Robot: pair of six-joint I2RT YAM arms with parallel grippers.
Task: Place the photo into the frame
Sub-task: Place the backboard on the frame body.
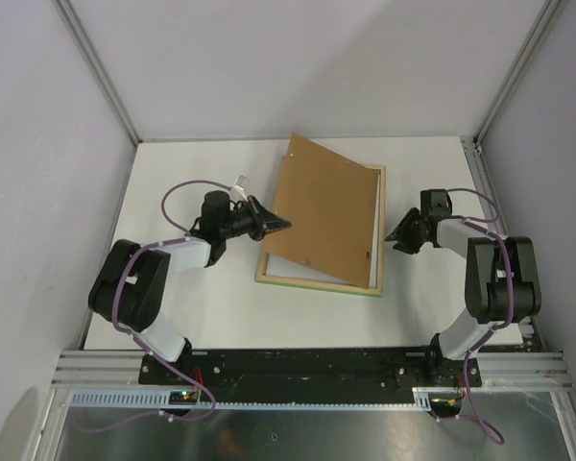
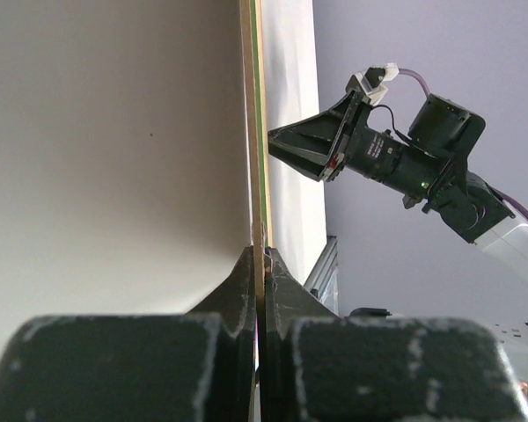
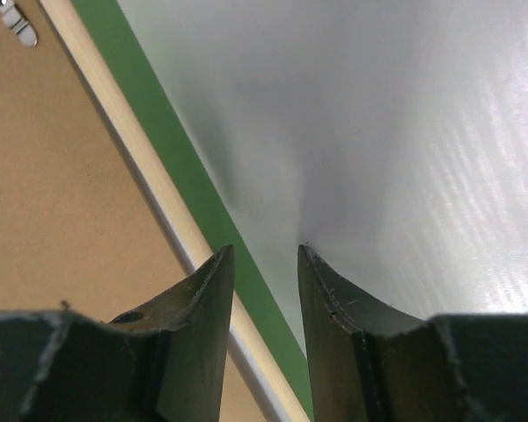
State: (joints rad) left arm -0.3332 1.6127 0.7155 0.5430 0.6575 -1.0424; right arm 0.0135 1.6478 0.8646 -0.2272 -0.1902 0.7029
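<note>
The frame (image 1: 377,235) lies back up on the table, pale wood with a green edge showing. The plain brown backing board (image 1: 322,211) rests skewed and tilted across it. My left gripper (image 1: 282,224) is shut on the board's left edge; in the left wrist view the jaws (image 2: 259,257) pinch the thin board edge (image 2: 248,132). My right gripper (image 1: 392,236) is open at the frame's right side. In the right wrist view its fingertips (image 3: 266,255) straddle the frame's green rim (image 3: 158,132), beside the board (image 3: 53,176). The photo is not in view.
The white table (image 1: 192,298) is walled by grey panels and aluminium posts. A small metal clip (image 3: 18,22) sits on the board near the frame's rim. The right gripper shows across the board in the left wrist view (image 2: 282,142).
</note>
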